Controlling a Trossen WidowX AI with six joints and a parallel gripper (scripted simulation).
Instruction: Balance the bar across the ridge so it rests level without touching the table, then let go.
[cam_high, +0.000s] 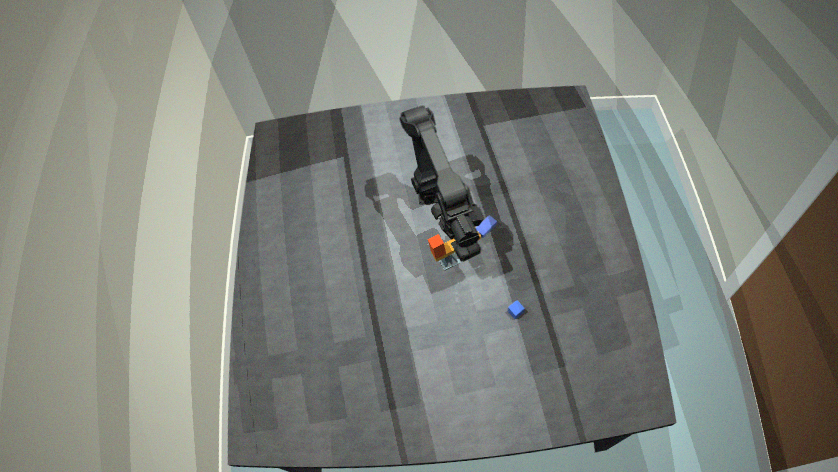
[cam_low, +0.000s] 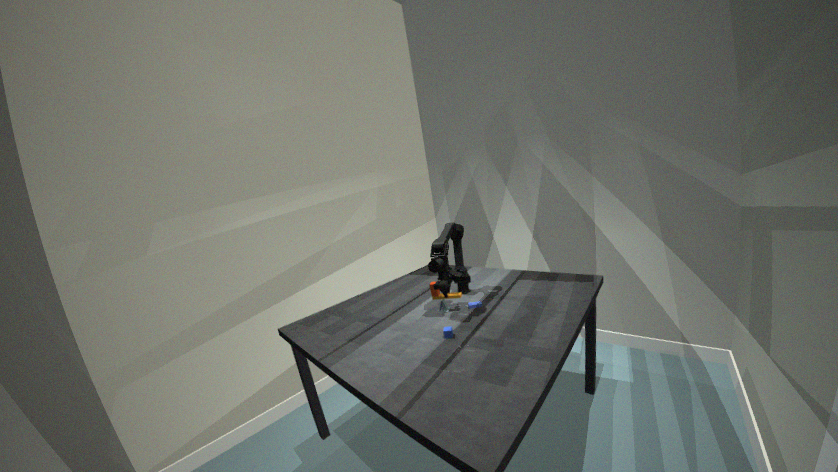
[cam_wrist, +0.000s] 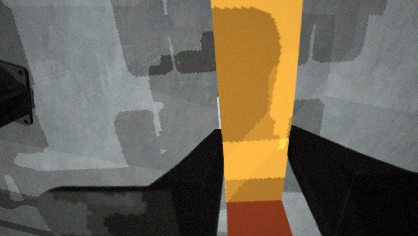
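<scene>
The orange bar (cam_wrist: 256, 95) is sitting between the black jaws, which are clamping it from both sides. Its red end block (cam_high: 436, 244) and blue end block (cam_high: 486, 223) are sticking out either side of the gripper (cam_high: 467, 239), sideways across the desk. A loose blue cube (cam_high: 516, 308) is lying apart, nearer the desk's centre.

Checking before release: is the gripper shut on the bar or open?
Shut on the bar. In the wrist view both black fingers press against the orange bar's sides, so the gripper has not let go.
</scene>
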